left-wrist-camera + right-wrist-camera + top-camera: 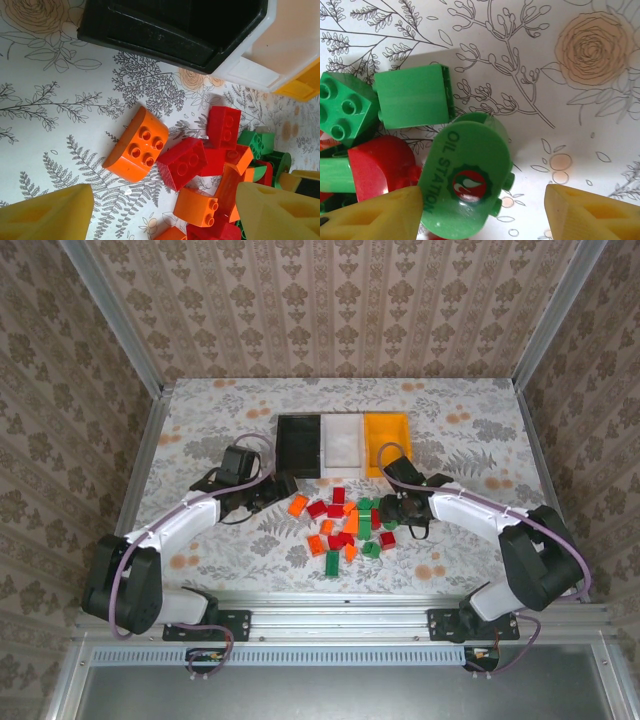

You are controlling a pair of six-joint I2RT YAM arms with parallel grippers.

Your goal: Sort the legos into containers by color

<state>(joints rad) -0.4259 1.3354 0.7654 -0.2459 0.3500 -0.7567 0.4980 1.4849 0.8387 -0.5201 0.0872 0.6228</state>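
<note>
Red, orange, green legos (345, 528), jumbled

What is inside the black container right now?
From above, the black container looks bare inside: none of the legos shows against its dark floor. Its shadowed corners are too dark to rule out something small.

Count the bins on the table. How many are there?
3. They stand in a row at the far side of the table: the black bin on the left, the white bin in the middle, the orange-yellow bin on the right. None looks hidden.
</note>
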